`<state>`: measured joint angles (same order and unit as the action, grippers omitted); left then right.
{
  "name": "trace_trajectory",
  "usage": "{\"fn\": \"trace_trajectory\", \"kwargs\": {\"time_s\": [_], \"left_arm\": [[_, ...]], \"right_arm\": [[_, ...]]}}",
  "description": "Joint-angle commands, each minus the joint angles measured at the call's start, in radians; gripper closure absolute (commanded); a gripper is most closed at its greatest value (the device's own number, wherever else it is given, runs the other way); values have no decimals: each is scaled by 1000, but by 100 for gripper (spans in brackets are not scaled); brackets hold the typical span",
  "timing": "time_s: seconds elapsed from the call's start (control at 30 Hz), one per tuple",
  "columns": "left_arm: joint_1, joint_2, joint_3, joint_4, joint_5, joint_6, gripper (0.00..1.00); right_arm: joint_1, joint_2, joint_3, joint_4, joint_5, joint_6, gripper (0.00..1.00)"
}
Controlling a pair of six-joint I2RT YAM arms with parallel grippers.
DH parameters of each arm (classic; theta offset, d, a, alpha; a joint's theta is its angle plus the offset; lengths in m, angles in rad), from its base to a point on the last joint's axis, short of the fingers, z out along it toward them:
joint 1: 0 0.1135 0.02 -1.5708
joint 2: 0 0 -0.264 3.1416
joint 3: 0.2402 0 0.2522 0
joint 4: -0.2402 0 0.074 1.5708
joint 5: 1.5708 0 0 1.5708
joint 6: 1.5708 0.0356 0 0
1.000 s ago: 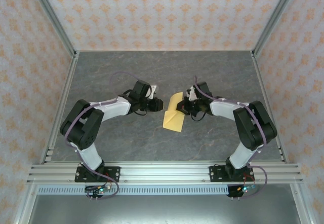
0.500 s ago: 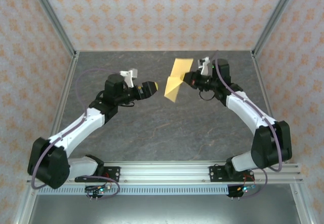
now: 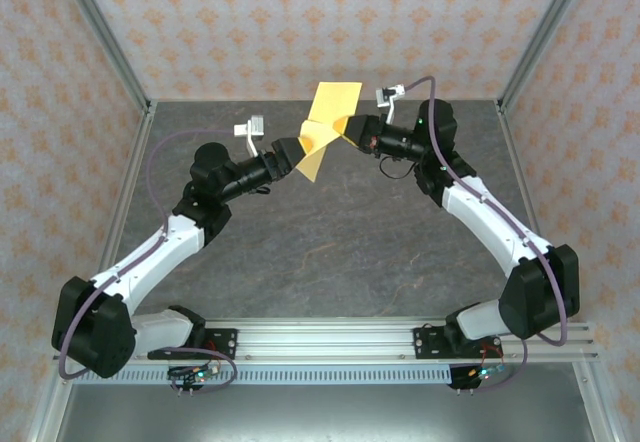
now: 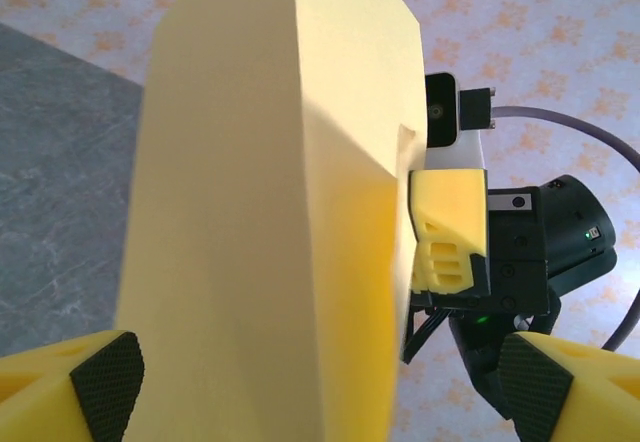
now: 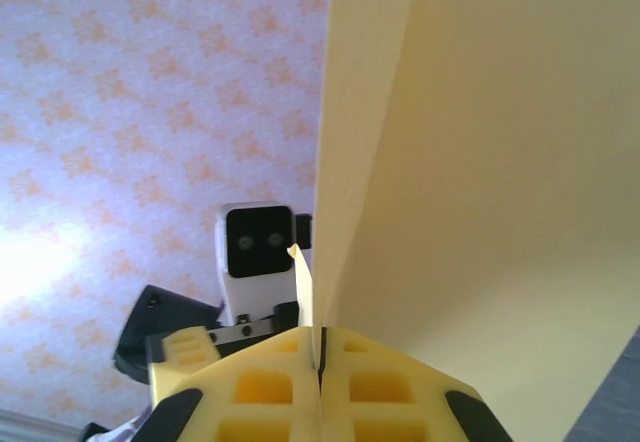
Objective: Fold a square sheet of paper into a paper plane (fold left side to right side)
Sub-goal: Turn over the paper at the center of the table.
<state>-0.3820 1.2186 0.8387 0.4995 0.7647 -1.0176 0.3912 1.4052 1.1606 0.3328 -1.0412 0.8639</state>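
Right, we've got the sheet of paper (image 3: pixel 328 114) up in the air, well clear of the counter (image 3: pixel 330 262). It's already creased into a narrower folded shape and hangs between the two arms toward the back. The right claw (image 3: pixel 352 130) is pinched tight on one edge of it; from its own wrist we see both fingers pressed together with the paper rising straight out of the seam. The left claw (image 3: pixel 297 150) is spread wide, and from its wrist we see the sheet standing in the gap, black pads (image 4: pixel 105 387) out to either side. Whether either pad touches the paper we cannot tell. Here's what matters, we think: seen from above, the sheet's long axis runs from the far end down toward us and to the left. The right claw grips its right-hand edge, and the free lower end lies right at the left claw, so the left arm is the nearer one there. Closing on that end looks like the next call. It needs the fingers square to the sheet, or the thin paper could buckle.
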Motion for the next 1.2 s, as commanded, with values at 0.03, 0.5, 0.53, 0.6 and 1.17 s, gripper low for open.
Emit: {"fn": "trace_trajectory", "kwargs": {"time_s": [0.03,0.5,0.53,0.6,1.17], "left_arm": [[-18,7,22,152,32,-76,15],[-24,-32,11,192,13,-98,72],[-24,-34,9,190,12,-97,75],[-23,-38,7,188,12,-96,80],[-188,-138,154,-694,-416,568,100]], "right_arm": [[20,0,25,167,-19,104,97],[28,-9,-21,202,-20,158,95],[28,-10,-22,197,-22,156,95],[29,-11,-19,176,-25,144,95],[4,-174,79,-653,460,-406,42]]}}
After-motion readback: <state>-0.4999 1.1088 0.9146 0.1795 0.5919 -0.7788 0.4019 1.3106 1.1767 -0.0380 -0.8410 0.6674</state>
